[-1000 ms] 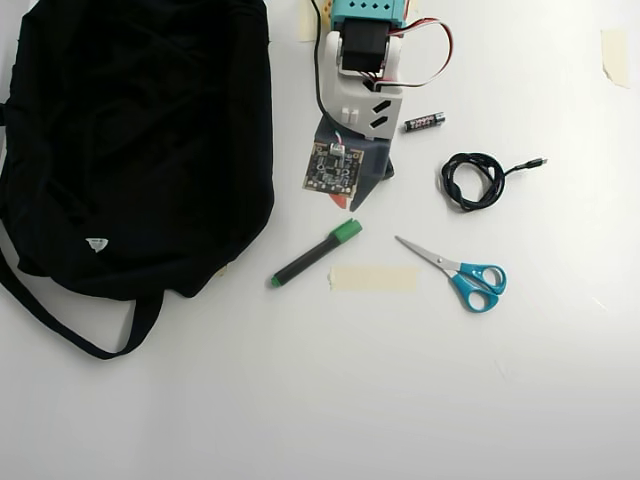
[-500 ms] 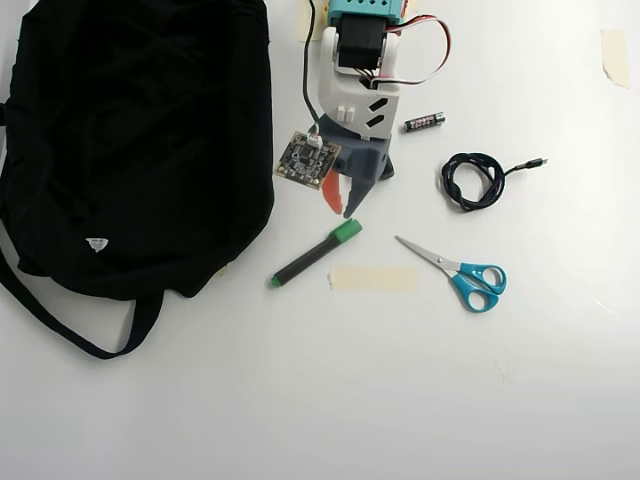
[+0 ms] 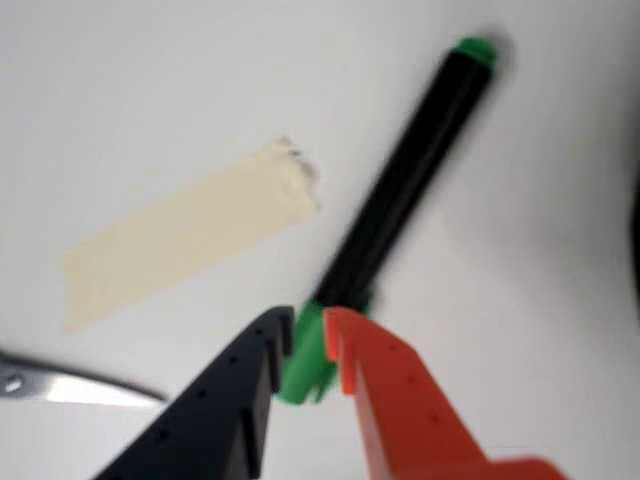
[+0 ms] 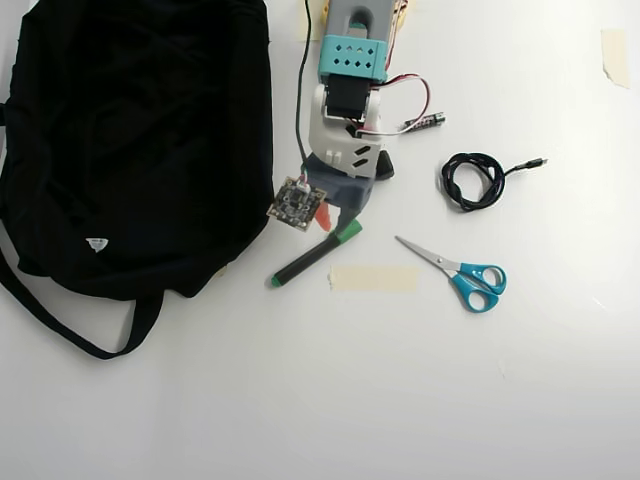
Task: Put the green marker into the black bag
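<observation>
While the green marker (image 3: 400, 185) lies on the white table (image 4: 300, 400) beside the black bag (image 4: 130, 140), the gripper (image 3: 310, 345) has its dark and orange fingers pinching the marker's green cap.

A strip of beige masking tape (image 4: 373, 278) lies flat on the white counter (image 4: 400, 400), its long side running left to right in the overhead view. In the wrist view the tape (image 3: 185, 235) shows a torn, ragged end. Just right of it overhead lie scissors (image 4: 458, 272) with blue handles, closed, blades pointing up-left toward the tape. Above the scissors sits a coiled black cable (image 4: 474, 180), one loose end trailing right. Another scrap of tape (image 4: 616, 55) sticks near the upper right corner.
</observation>
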Motion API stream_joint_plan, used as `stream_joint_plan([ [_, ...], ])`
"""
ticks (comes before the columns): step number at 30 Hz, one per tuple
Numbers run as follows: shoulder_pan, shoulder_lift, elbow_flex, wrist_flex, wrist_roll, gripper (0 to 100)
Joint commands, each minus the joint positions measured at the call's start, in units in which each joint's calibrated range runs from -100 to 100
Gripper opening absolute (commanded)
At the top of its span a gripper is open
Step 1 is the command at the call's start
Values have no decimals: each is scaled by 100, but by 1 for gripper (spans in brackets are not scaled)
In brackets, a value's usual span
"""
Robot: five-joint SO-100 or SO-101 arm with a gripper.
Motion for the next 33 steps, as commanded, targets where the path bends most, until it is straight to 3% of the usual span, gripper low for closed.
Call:
stream_joint_plan([
  [1, 85, 103, -234, -25, -19, 5],
  [9, 70, 352, -243, 27, -19, 14],
  [19, -207, 352, -368, 96, -8, 16],
  [26, -453, 568, -476, 208, -13, 25],
  [33, -416, 983, -881, 251, -13, 27],
])
